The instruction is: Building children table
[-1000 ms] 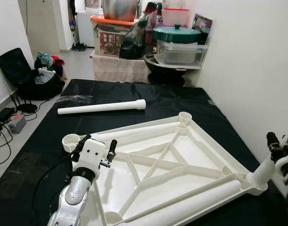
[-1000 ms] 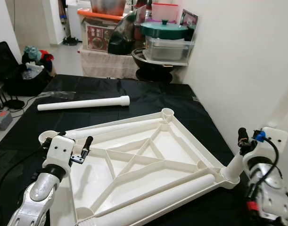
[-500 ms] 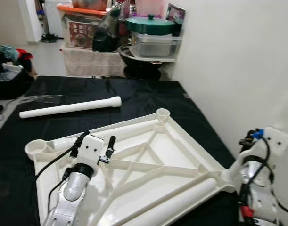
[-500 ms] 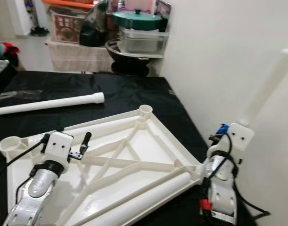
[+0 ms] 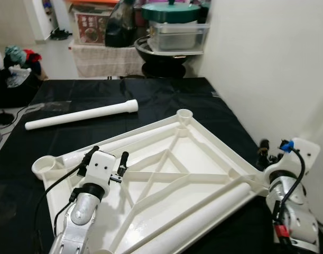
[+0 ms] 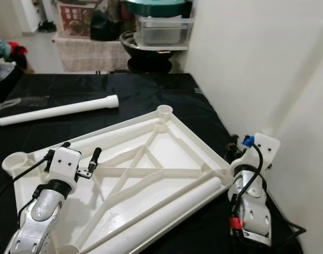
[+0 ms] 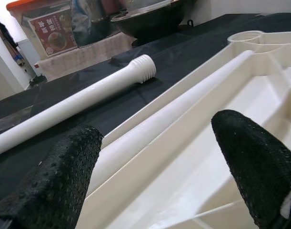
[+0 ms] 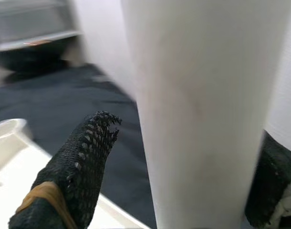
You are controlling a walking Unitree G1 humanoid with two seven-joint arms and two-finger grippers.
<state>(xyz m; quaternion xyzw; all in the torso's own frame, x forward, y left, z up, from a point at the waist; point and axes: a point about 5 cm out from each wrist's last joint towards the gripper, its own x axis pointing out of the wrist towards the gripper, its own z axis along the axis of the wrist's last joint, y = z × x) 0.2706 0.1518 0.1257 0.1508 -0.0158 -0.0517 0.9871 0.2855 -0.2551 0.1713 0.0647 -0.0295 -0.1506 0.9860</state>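
My right pincer (image 8: 183, 176) pinches a leg (image 8: 202, 109) stood at the tabletop's (image 6: 150, 169) right corner, my left (image 7: 150, 167) hovers spread, so next I must press it home, I judge.

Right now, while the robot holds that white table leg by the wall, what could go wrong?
1. The white plastic table leg in the right gripper leans toward the white wall. It could scrape the wall or jam in crooked.
2. The left gripper hangs open above the upturned white plastic tabletop, so the tabletop might slide on the black mat.
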